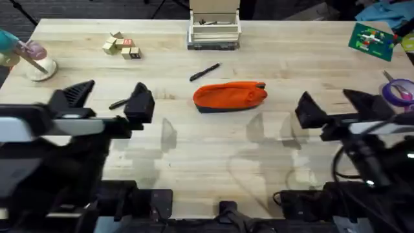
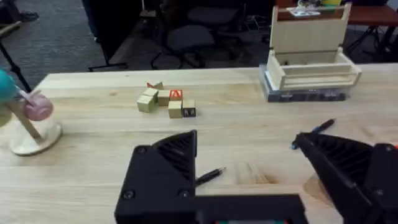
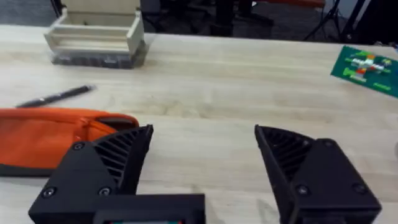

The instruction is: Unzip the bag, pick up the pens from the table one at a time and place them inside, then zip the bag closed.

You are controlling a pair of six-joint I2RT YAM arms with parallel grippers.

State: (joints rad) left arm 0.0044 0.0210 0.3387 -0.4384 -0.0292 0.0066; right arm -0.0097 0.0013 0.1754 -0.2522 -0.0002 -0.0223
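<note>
While one bag [image 1: 229, 96] lies zipped, two pens [image 1: 204, 72] [image 1: 118, 103] flank it — untouched.

Wooden table [image 1: 207, 149]: orange bag [image 1: 229, 96] centre, btwn the grippers; pen [image 1: 204, 72] just beyond it; 2nd pen [image 1: 118, 103] beside left gripper [image 1: 110, 96]; blocks [image 1: 121, 46], tray [image 1: 214, 31] farther off.

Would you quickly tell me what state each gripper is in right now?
Left gripper: open, holding nothing.
Right gripper: open, holding nothing.
</note>
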